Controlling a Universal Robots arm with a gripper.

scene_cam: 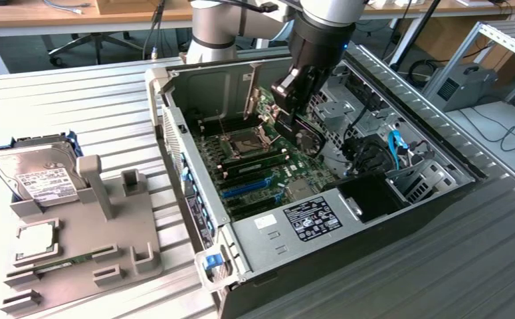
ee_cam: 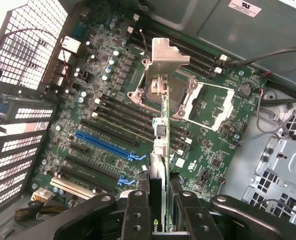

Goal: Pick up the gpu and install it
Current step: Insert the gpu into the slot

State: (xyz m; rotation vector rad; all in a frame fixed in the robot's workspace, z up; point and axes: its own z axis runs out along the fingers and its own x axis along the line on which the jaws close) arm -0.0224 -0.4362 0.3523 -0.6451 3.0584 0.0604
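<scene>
My gripper hangs inside the open computer case, above the motherboard. It is shut on the gpu, a thin black card held upright. In the wrist view the gpu appears edge-on between my two black fingers, with its silver bracket at the far end. The card hovers over the empty processor socket and the black memory slots, apart from the board. The blue expansion slots lie off to one side of the card.
On the exterior view's left, a grey fixture holds a silver hard drive, a square chip and a green memory stick. Inside the case are a drive cage, blue cables and the perforated rear wall.
</scene>
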